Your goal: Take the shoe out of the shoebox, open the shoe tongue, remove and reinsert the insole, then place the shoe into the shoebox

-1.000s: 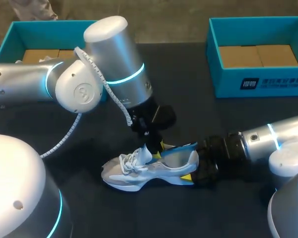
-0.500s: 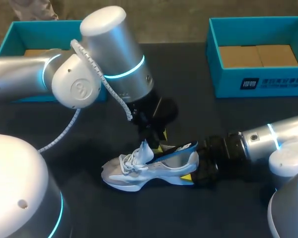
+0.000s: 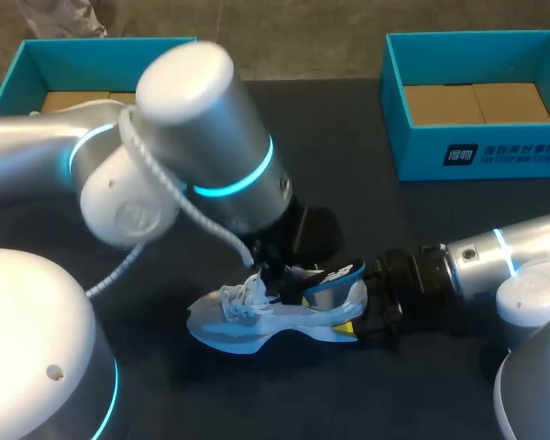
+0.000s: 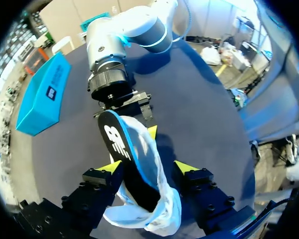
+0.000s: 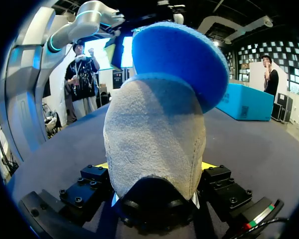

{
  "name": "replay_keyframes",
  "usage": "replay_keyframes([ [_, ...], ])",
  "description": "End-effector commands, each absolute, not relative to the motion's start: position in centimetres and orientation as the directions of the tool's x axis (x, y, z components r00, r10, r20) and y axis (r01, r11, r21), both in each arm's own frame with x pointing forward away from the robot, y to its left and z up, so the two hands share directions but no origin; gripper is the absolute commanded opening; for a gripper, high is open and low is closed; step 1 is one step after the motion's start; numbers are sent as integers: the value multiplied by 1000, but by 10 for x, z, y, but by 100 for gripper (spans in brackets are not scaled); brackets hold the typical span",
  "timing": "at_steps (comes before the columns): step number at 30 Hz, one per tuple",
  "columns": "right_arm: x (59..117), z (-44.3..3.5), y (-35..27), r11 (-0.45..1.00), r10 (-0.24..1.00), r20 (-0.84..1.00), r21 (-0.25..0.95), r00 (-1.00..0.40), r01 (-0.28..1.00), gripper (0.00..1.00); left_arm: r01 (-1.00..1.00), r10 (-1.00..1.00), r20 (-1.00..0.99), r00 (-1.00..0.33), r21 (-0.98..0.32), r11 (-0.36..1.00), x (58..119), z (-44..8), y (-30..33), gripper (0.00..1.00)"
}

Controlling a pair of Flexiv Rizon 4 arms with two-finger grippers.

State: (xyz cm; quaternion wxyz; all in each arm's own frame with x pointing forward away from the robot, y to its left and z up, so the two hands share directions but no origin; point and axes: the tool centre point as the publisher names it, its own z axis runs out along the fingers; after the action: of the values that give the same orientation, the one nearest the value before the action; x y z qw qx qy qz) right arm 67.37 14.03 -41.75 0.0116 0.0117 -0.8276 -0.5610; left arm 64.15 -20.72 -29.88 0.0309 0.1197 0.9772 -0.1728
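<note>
My left gripper (image 4: 148,167) has risen above the shoe (image 3: 257,321), fingers spread astride the insole (image 4: 122,149). Right gripper (image 5: 157,167) clamps the heel at 3 o'clock. Reinsertion looks underway.

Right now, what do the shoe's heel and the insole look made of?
The heel of the shoe looks like grey suede or brushed fabric: matte, with a fine fuzzy nap. The insole looks like foam: blue, dull and finely pebbled underneath, smooth black on top, and it curves without creasing.
</note>
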Motion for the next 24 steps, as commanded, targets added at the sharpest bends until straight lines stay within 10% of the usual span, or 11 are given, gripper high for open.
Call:
replay_keyframes([
  [1,673,-419,141,373,-32,6,928,-999,-7,0,220,153,-217,-964,-329,918,632,-301,-208,66],
  [24,673,-419,141,373,-32,6,928,-999,-7,0,118,36,-248,-968,-326,938,655,-318,-222,52],
])
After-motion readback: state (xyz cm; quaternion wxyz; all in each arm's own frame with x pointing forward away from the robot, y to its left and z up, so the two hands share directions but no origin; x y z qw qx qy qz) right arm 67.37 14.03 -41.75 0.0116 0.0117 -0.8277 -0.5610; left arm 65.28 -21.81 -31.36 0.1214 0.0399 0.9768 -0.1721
